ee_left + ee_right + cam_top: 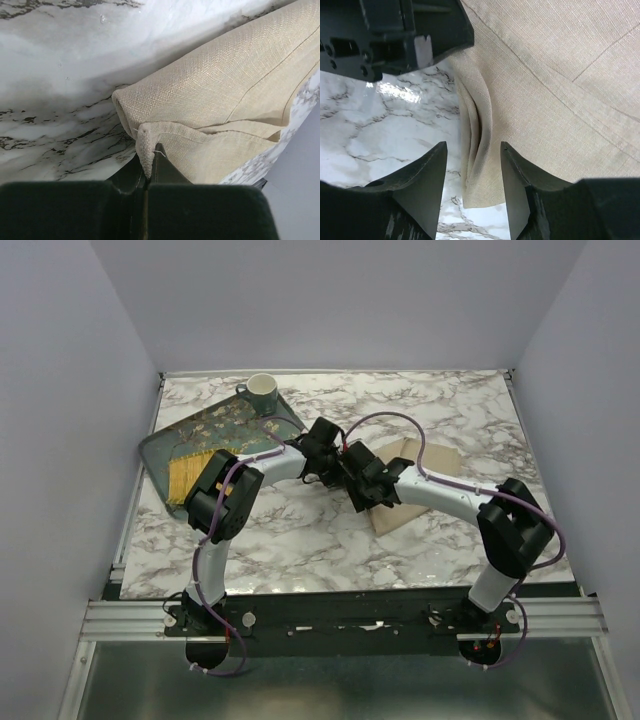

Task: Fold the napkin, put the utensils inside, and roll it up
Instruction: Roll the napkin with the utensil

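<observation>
The beige napkin (437,465) lies on the marble table right of centre, partly folded over on itself, with both grippers above its left edge. In the left wrist view my left gripper (148,167) is shut on a pinched corner of the napkin (225,95), which hangs slightly lifted with a layer folded beneath. My right gripper (474,146) is open, its fingers straddling a raised pleat at the napkin's (555,75) edge without gripping it. From above, the left gripper (330,452) and the right gripper (362,483) sit almost touching. The utensils are out of view.
A dark teal floral tray (160,448) sits at the back left, with a white-lined cup (261,392) at its far corner and a yellow woven mat (188,472) on its near end. The left gripper's black body (395,35) crowds the right wrist view's top left.
</observation>
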Controlling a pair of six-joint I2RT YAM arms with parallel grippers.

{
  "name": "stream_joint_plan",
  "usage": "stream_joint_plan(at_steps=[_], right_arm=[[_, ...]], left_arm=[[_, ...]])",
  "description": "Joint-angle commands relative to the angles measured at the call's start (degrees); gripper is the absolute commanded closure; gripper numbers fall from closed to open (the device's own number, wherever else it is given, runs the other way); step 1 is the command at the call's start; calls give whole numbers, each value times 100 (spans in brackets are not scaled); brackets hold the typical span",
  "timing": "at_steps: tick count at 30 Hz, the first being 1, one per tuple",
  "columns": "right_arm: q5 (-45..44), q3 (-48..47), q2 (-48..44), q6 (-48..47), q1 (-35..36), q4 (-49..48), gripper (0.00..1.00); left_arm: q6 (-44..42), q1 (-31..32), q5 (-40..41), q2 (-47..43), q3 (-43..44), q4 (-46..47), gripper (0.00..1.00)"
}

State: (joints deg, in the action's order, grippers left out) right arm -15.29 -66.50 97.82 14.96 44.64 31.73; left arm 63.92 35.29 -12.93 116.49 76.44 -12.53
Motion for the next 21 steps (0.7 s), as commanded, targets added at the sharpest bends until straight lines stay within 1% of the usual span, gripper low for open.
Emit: stream_joint_plan(at_steps=[1,4,7,13,15,16,21], right_arm=[[-1150,216,52,235,396,-377,45],[-1493,260,246,183,589,-491,44],[-1635,383,316,174,686,-772,44],[-1925,480,510,122,800,-1010,44],[-2065,498,615,130,835,-1028,44],[-2275,506,659,139,862,-1019,44],[-2452,559,1001,209,871,-1019,43]], left_arm=[[77,31,-210,94,107,-319,100],[68,31,-201,50,151,-425,100],[85,22,-245,23,178,-486,100],[147,13,-412,58,248,-557,100],[147,13,-421,41,257,-566,100],[138,13,-412,41,257,-583,100],[129,4,-447,41,231,-583,100]])
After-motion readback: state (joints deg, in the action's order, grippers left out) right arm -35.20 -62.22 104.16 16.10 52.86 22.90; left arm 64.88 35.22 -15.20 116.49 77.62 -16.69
